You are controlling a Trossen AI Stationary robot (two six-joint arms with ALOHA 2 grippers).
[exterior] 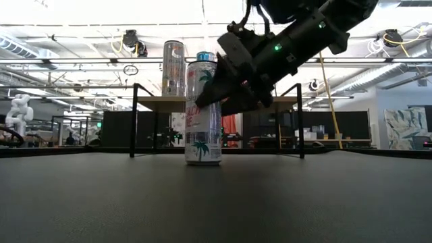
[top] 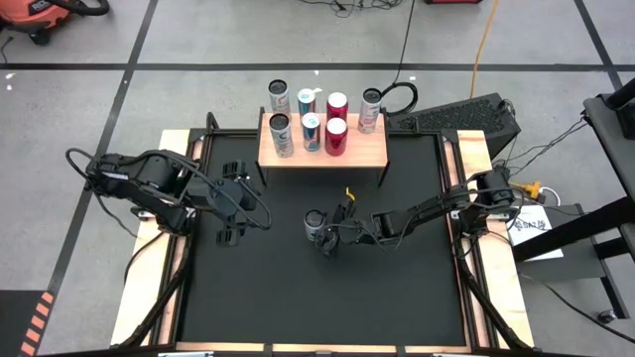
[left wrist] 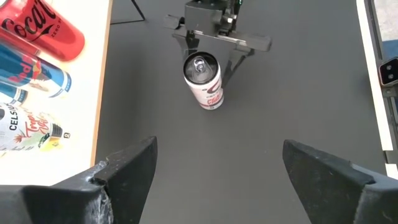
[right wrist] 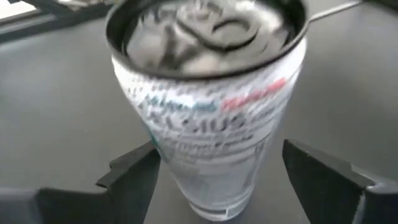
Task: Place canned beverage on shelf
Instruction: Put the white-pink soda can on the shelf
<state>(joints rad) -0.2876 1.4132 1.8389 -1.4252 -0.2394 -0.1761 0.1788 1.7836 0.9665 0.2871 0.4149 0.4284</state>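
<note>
I am holding my right gripper [top: 322, 238] open around the white can [top: 315, 224], one finger [right wrist: 134, 171] on each side of its body and neither visibly pressing on it; the can is standing upright on the black mat [top: 298, 307], near the middle of the table and well in front of the shelf [top: 367, 154]. In the low view my gripper is coming at the can from one side, at about upper-body height. I am keeping my left gripper [top: 231, 203] open as well, waiting over the mat to the can's left and holding nothing. The shelf is already carrying three cans along its front edge: a white one [top: 282, 135], a blue one [top: 312, 131] and a red one [top: 336, 137], leaving the free slot at its right end. Four more cans are standing along the shelf's back edge. Hazards, as I am judging them: closing off-centre could push the can over before the grip sets; gripping too high could let it swing or slip in transit; and carrying it in too low could strike the shelf's front edge or knock the red can beside the free slot.
</note>
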